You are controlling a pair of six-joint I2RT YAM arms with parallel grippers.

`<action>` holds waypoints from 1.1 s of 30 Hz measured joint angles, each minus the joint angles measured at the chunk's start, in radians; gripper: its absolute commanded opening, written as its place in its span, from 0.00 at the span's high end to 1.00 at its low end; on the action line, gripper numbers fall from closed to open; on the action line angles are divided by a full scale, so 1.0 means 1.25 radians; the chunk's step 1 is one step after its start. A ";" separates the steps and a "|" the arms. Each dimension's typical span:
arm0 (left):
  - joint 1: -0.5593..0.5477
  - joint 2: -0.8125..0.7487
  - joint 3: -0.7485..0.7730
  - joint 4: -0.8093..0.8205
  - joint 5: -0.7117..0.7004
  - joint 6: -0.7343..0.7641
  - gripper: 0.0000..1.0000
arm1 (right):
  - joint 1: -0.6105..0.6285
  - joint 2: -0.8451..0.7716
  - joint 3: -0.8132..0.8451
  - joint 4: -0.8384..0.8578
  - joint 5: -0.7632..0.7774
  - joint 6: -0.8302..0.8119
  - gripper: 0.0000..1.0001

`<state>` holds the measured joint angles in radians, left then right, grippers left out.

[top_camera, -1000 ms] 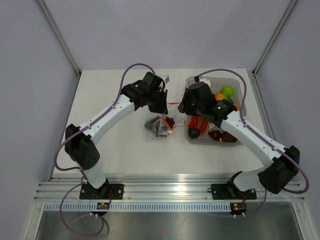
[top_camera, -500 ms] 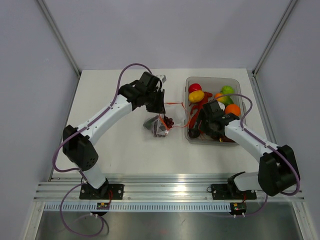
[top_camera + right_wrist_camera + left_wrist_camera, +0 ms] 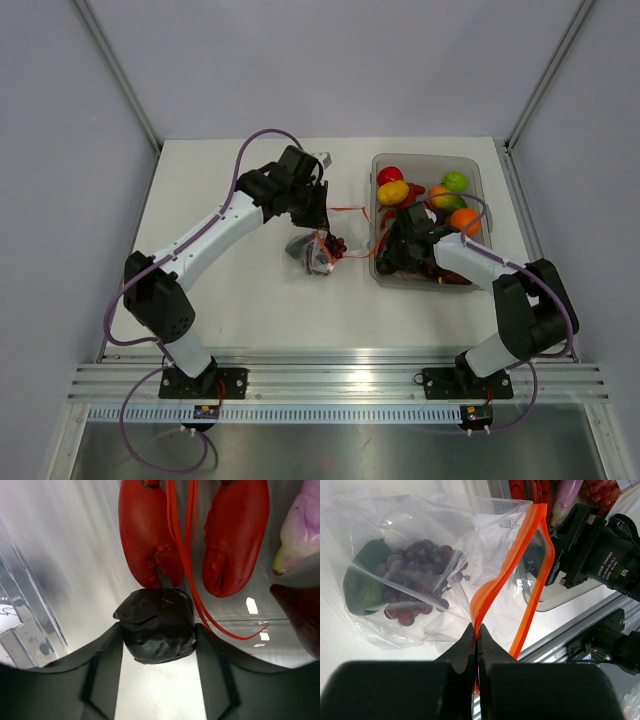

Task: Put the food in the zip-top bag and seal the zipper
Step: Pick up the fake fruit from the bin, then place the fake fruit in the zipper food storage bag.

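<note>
Zip-top bag [image 3: 314, 251] first: you will find it slumped on the table [image 3: 250, 290] near the middle, just left of the clear tub [image 3: 425, 160]. Its mouth is turned toward the tub and gapes, as your left wrist view shows: the two lips of the zipper [image 3: 512, 565] stand apart in a loop. Your left gripper [image 3: 476, 630] is closed tight, pinching one orange lip of that zipper between its fingers and holding it up off the table. From above, you see the left gripper [image 3: 322, 215] just above the bag.

Inside the bag [image 3: 420, 555] you already have a bunch of dark purple grapes [image 3: 417, 575], and a dark green piece [image 3: 365, 580] lies against them on the side away from the mouth.

Your right gripper [image 3: 392, 255] is down inside the tub at its near left corner. In the right wrist view, the right gripper [image 3: 157, 635] has both fingers pressed against a dark lumpy piece [image 3: 157, 622], clamping it from either side. Just beyond it lie two red lobster claws [image 3: 150, 535], with thin red feelers trailing past the dark piece. A pale purple vegetable [image 3: 300, 525] shows at the right edge.

Farther back in the tub you have a red fruit [image 3: 390, 175], a yellow one [image 3: 393, 192], a green one [image 3: 455, 181] and an orange one [image 3: 464, 219].
</note>
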<state>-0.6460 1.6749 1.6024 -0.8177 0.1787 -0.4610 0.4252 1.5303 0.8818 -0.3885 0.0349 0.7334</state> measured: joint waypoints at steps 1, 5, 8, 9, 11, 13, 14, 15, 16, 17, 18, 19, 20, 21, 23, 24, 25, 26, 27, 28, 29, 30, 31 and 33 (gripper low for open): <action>0.000 0.000 -0.001 0.000 0.000 0.000 1.00 | -0.001 0.000 0.000 0.002 0.001 0.002 0.52; 0.000 0.000 -0.001 0.000 0.000 0.000 1.00 | -0.001 -0.014 0.000 -0.005 0.020 -0.001 0.61; 0.000 0.000 -0.001 0.001 0.000 0.000 1.00 | -0.001 -0.067 0.000 -0.030 0.042 -0.009 0.61; 0.000 0.000 -0.001 0.001 0.001 0.000 1.00 | -0.001 -0.089 0.000 -0.041 0.049 -0.013 0.61; 0.000 0.000 -0.001 0.002 0.001 0.000 1.00 | -0.001 -0.142 0.004 -0.067 0.065 -0.021 0.61; 0.000 0.000 -0.001 0.002 0.001 0.000 1.00 | -0.001 -0.193 0.016 -0.096 0.076 -0.031 0.61; 0.000 0.000 -0.001 0.002 0.001 0.000 1.00 | -0.001 -0.215 0.028 -0.109 0.080 -0.035 0.62; 0.000 0.000 -0.001 0.002 0.001 0.000 1.00 | -0.001 -0.230 0.037 -0.115 0.081 -0.038 0.62; 0.000 0.000 -0.001 0.002 0.001 0.000 1.00 | -0.001 -0.247 0.053 -0.125 0.082 -0.040 0.62; 0.000 0.000 -0.001 0.002 0.001 0.000 1.00 | -0.001 -0.261 0.067 -0.130 0.081 -0.041 0.62; 0.000 0.000 -0.001 0.002 0.001 0.000 1.00 | -0.001 -0.273 0.078 -0.132 0.076 -0.041 0.62; 0.000 0.000 -0.001 0.002 0.001 0.000 1.00 | 0.000 -0.285 0.089 -0.132 0.072 -0.041 0.62; 0.000 0.000 -0.001 0.002 0.001 0.000 1.00 | 0.002 -0.297 0.097 -0.130 0.064 -0.039 0.62; 0.000 0.000 -0.001 0.002 0.001 0.000 1.00 | 0.005 -0.307 0.105 -0.130 0.059 -0.037 0.62; 0.000 0.000 -0.001 0.002 0.001 0.000 1.00 | 0.023 -0.319 0.122 -0.130 0.054 -0.033 0.62; 0.000 0.000 -0.001 0.002 0.001 0.000 1.00 | 0.039 -0.319 0.135 -0.130 0.055 -0.031 0.61; 0.000 0.000 -0.001 0.002 0.001 0.000 1.00 | 0.060 -0.316 0.148 -0.130 0.054 -0.029 0.60; 0.000 0.000 -0.001 0.002 0.001 0.000 1.00 | 0.084 -0.311 0.163 -0.129 0.056 -0.028 0.59; 0.000 0.000 -0.001 0.002 0.001 0.000 1.00 | 0.107 -0.302 0.178 -0.127 0.056 -0.027 0.59; 0.000 0.000 -0.001 0.002 0.001 0.000 1.00 | 0.128 -0.288 0.194 -0.123 0.055 -0.027 0.58; 0.000 0.000 -0.001 0.002 0.001 0.000 1.00 | 0.143 -0.274 0.206 -0.119 0.054 -0.026 0.54; 0.000 0.000 -0.001 0.002 0.001 0.000 1.00 | 0.159 -0.253 0.219 -0.114 0.054 -0.026 0.45; 0.000 0.000 -0.001 0.002 0.001 0.000 1.00 | 0.170 -0.229 0.231 -0.105 0.054 -0.026 0.20; 0.000 0.000 -0.001 0.002 0.001 0.000 1.00 | 0.182 -0.176 0.253 -0.097 0.045 -0.025 0.09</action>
<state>-0.6460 1.6752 1.6016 -0.8154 0.1799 -0.4610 0.6533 1.3106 1.1976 -0.5102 0.0914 0.7021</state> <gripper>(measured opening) 0.005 0.799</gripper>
